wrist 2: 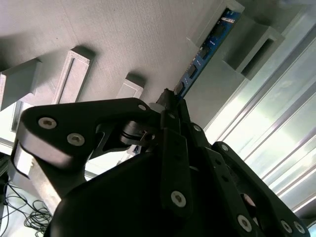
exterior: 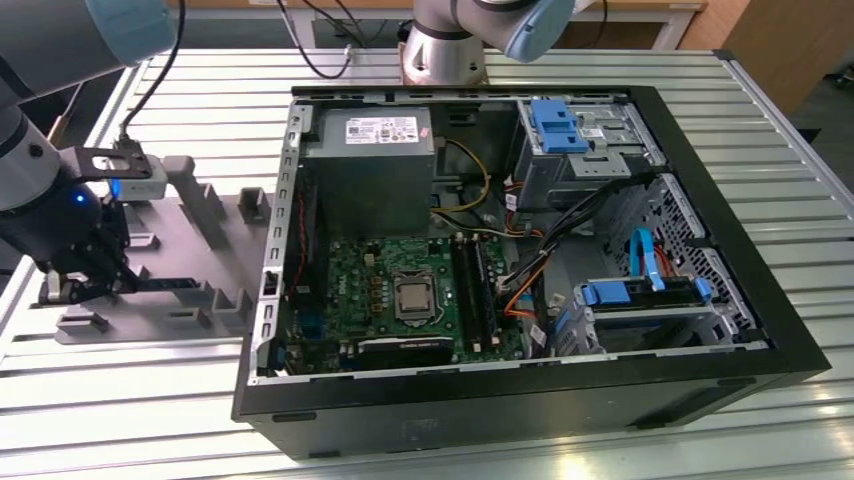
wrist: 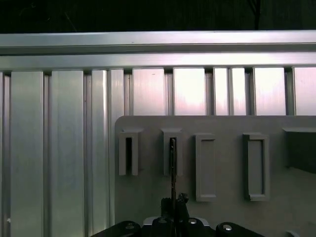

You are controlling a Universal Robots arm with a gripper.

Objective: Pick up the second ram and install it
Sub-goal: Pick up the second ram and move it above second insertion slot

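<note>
while parked low over the grey rack (exterior: 200,230) at the exterior view's left, well apart from the open computer case (exterior: 747,340), pinches the ram stick (wrist 2: 207,47) with the gripper (wrist 2: 170,98) pressed together on the near end, judging by both wrist views. stands on its thin edge in the rack's slotted posts (wrist: 178,153), probably so that the flat sides face the fingers and can be clamped from above. runs lengthwise from one post to the fingertips, far end seated in the slot. seems not yet lifted clear of the rack, though hard to be sure. inside the case, lies flat and face up as a green board (exterior: 387,290), with long dark memory slots (exterior: 470,290) just beside the processor socket (exterior: 415,297), open to reach from overhead. cannot tell from the exterior view whether a first stick already sits in those slots. hides the actual contact between pads and stick behind the gripper's own black linkage in the second wrist view; reads as a hairline edge in the first wrist view. cuts off much of the arm at the exterior view's border, and leaves the stick hard to pick out there against the rack's shadows.
</note>
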